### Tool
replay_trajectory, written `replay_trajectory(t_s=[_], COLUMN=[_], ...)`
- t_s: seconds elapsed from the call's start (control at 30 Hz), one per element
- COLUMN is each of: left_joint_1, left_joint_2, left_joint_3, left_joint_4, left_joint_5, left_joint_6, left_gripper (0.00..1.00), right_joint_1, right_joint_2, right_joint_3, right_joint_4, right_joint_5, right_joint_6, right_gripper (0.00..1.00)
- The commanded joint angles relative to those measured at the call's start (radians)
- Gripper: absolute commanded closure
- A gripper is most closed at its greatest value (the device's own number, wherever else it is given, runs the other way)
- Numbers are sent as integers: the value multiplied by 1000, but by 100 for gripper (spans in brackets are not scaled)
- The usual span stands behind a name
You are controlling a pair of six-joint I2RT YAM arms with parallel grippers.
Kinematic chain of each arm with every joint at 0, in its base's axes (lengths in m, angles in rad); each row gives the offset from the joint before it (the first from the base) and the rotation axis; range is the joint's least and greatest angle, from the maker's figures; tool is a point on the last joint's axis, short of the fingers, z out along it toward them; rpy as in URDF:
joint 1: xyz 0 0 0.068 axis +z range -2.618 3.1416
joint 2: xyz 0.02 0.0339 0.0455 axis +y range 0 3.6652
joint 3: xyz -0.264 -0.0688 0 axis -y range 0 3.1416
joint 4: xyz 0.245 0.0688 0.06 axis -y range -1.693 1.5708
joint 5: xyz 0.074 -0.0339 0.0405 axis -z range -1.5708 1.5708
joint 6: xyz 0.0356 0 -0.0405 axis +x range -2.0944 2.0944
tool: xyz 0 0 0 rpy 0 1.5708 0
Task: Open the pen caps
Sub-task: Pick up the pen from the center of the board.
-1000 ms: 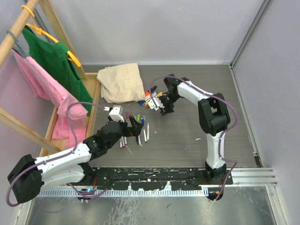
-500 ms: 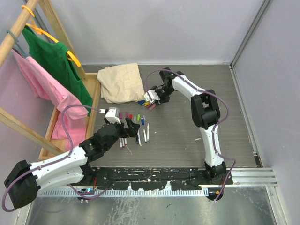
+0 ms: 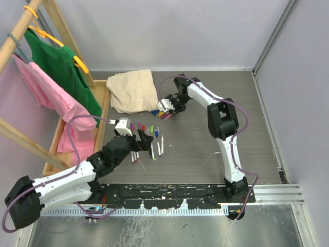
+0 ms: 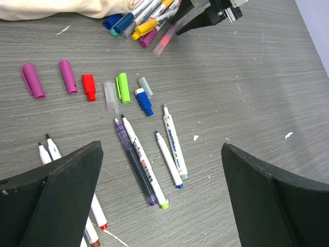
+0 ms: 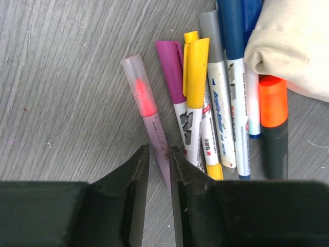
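- Open table (image 3: 200, 149) stretched right of the loose pens (image 4: 175, 149).
- Beige cloth (image 5: 288, 46) overlapped the capped pens (image 5: 198, 103).
- Clothes rack (image 3: 20, 25) walled the left edge.
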Motion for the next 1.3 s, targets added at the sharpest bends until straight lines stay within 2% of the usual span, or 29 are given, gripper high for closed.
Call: replay_trajectory(t_s=[0.0,0.17,0.3,0.5,0.9,1.0,1.27], left_joint_1=[0,0,0,0,-2,0,0], left_joint_2=[-17,-18,-28,-40,-40,-35,-53], left_joint_3=[4,5,2,-8,-8,-11,-35], left_joint_4=[26,26,23,36,43,53,107], left_joint_5=[-22,-20,-18,-13,-2,5,37], left_joint_6=[18,17,15,8,-1,-3,-4], left_gripper=[0,0,0,0,0,0,0], right_joint_1=[1,1,1,1,8,15,20], right_joint_2=[9,5,-15,-44,-14,-1,-21], right_joint_3=[47,42,17,-59,-78,-78,-116], right_joint_4=[-49,-81,-116,-118,-133,-137,-61], right_joint_5=[7,11,18,40,94,111,168], right_joint_6=[-3,-6,-16,-2,44,78,237], right_gripper=[73,80,81,77,72,75,97])
